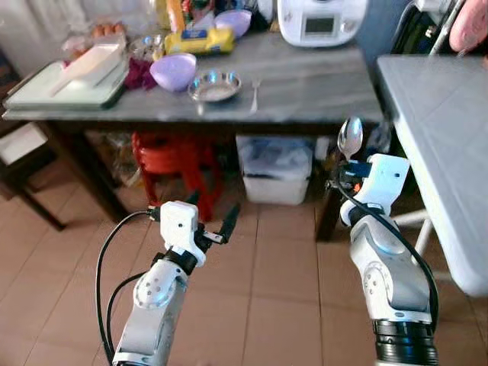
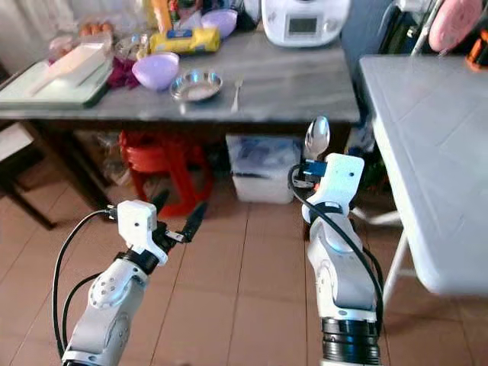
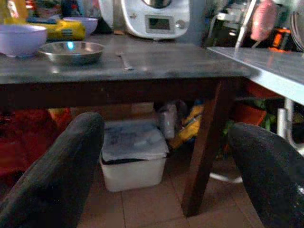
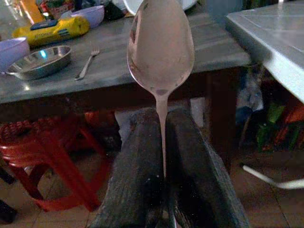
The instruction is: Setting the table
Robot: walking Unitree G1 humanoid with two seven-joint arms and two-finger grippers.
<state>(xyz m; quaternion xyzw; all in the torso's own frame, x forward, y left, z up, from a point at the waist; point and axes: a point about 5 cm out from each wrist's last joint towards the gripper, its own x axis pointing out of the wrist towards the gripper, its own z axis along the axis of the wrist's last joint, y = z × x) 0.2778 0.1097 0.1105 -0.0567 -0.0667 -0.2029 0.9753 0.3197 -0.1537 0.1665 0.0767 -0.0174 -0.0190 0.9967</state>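
Note:
My right gripper [image 4: 164, 156] is shut on the handle of a metal spoon [image 1: 350, 138], whose bowl [image 4: 160, 45] stands upright above the fingers. It hovers over the tiled floor between the dark table [image 1: 320, 84] and the white folding table [image 1: 450, 145]. My left gripper [image 1: 210, 217] is open and holds nothing, low in front of the dark table. On that table lie a fork [image 1: 255, 93], a steel dish [image 1: 215, 85] and a lilac bowl [image 1: 173, 71].
A white appliance [image 1: 320, 21], a second lilac bowl [image 1: 233, 21], a yellow packet [image 1: 200, 41] and a tray [image 1: 65, 84] with a white dish crowd the dark table's back and left. Underneath stand a red stool [image 1: 179, 164] and a white bin [image 1: 274, 169].

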